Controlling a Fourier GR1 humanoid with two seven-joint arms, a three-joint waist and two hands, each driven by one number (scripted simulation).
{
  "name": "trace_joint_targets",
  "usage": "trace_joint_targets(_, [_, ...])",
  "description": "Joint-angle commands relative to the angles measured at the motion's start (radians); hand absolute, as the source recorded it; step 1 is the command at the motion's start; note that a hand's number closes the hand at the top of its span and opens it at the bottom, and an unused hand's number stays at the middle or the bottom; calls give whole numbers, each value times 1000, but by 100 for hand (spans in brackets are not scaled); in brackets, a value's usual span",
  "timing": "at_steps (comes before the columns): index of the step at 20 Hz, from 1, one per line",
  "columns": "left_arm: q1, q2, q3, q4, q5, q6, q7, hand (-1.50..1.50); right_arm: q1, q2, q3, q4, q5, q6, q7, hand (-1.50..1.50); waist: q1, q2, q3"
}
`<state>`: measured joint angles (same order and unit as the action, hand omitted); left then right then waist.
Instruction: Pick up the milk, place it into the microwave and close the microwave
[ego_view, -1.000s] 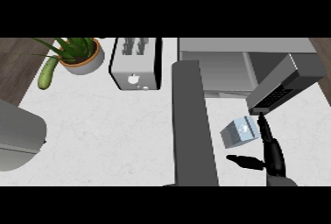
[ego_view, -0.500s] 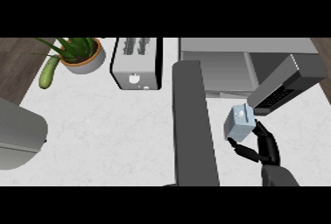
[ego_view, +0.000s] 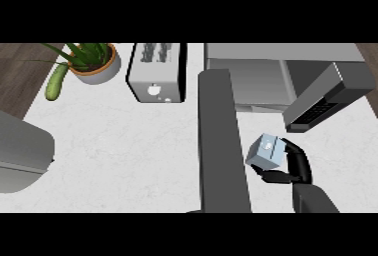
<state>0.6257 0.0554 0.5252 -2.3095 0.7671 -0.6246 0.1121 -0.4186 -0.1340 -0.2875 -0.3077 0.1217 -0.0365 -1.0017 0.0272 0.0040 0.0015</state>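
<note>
From the head view, the right hand (ego_view: 289, 165) sits low at the right of the white counter (ego_view: 133, 155), its black fingers and thumb curled round the milk (ego_view: 266, 152), a small pale-blue carton held tilted just in front of the microwave (ego_view: 258, 75). The microwave stands at the top right with its door (ego_view: 325, 97) swung open from its left side, the carton to the right of the door and outside the cavity. The open door, a long dark grey slab (ego_view: 221, 145), runs up the middle of the view; the left hand does not show. To the left stand a toaster (ego_view: 156, 72), a potted plant (ego_view: 92, 60) and a cucumber (ego_view: 56, 82) beside the pot.
</note>
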Motion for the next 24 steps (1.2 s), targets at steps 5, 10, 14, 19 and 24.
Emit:
trace_joint_targets(5, [-10,9,9,-39,62,-6,12,-150,0,-5,-3,59,-3,122,-176,150,0,3,2])
trace_joint_targets(10, [-18,-11,31,-15,40,-26,-13,-150,-27,25,15,65,19,86,-195,150,-2,2,1])
trace_joint_targets(14, [-31,-3,15,-35,41,1,31,-150,-125,13,20,42,29,20,-91,150,-7,0,0])
trace_joint_targets(19, [22,-29,26,-45,63,-45,33,-150,-202,-36,-4,56,21,19,-44,150,5,2,1])
trace_joint_targets(24, [-7,28,61,-20,113,-27,60,-150,-325,-46,-11,95,29,-20,41,150,18,9,1])
